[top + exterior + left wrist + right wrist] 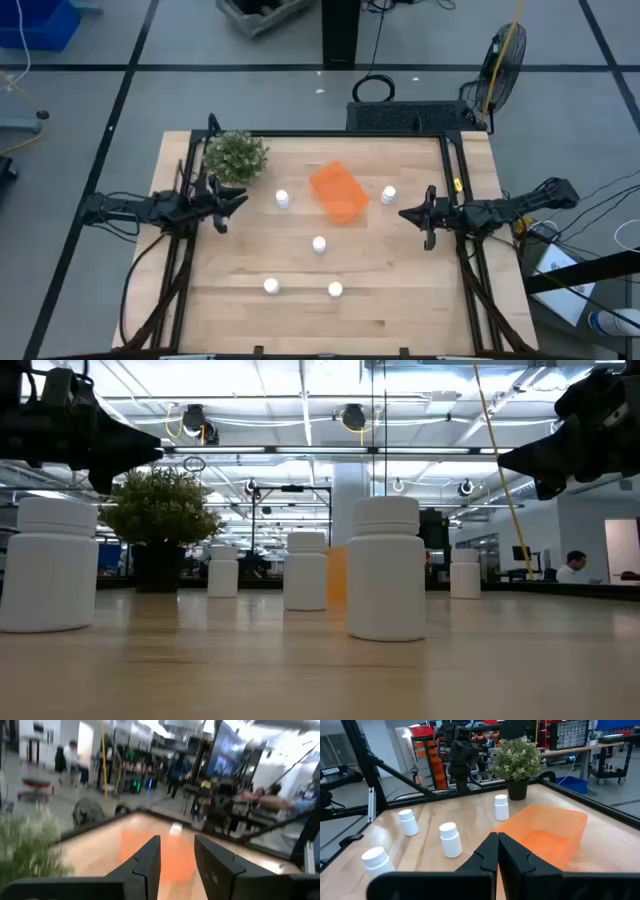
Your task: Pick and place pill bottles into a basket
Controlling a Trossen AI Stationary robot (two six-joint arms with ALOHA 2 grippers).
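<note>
Five white pill bottles stand upright on their bases on the wooden table: one (283, 199) left of the orange basket (338, 192), one (389, 195) right of it, one (319, 244) nearer, and two (271, 287) (335, 290) near the front. My left gripper (240, 198) hovers at the left, above the table, open and empty, its fingers (150, 860) pointing at the basket (170, 852). My right gripper (406, 213) hovers at the right, shut and empty (497, 842), pointing at the basket (551, 831).
A green potted plant (236, 156) stands at the far left corner, just beyond my left gripper. A black frame rail (340, 133) runs along the table's far edge and sides. In the low view, both grippers (140, 455) (510, 460) hang well above the bottles (385, 568).
</note>
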